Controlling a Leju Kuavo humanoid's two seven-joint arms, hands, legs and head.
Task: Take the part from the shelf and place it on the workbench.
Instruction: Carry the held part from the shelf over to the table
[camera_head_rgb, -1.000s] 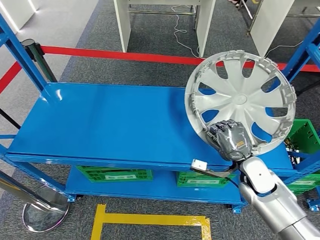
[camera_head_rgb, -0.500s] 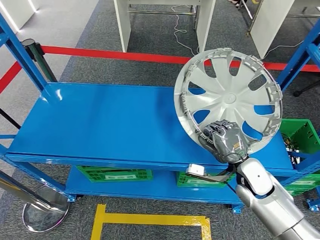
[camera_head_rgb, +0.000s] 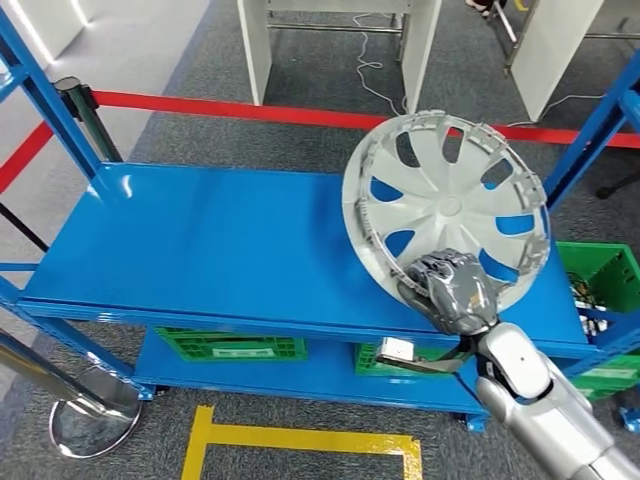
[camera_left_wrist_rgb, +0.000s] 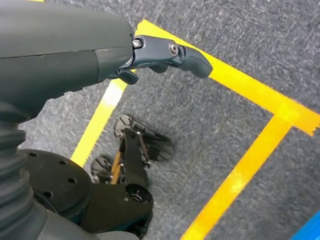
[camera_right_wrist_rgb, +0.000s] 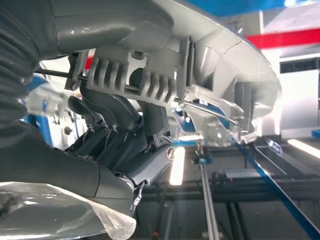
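The part is a silver wheel cover (camera_head_rgb: 445, 205) with several spokes, lifted and tilted above the right end of the blue shelf (camera_head_rgb: 211, 250). My right hand (camera_head_rgb: 451, 290) grips its near rim from below. In the right wrist view the dark fingers (camera_right_wrist_rgb: 113, 120) curl around the ribbed edge of the wheel cover (camera_right_wrist_rgb: 211, 60). My left hand (camera_left_wrist_rgb: 166, 52) hangs above the grey carpet, fingers extended, holding nothing.
Green crates (camera_head_rgb: 230, 348) sit on the lower shelf level, another green crate (camera_head_rgb: 604, 275) at the right. Blue uprights (camera_head_rgb: 581, 130) frame the shelf ends. A chrome stanchion base (camera_head_rgb: 94, 420) stands at the lower left, yellow floor tape (camera_head_rgb: 302, 440) in front, red tape (camera_head_rgb: 249, 110) behind.
My right hand has carried the wheel cover leftward and slightly nearer, tilting it flatter. The camera has shifted a little.
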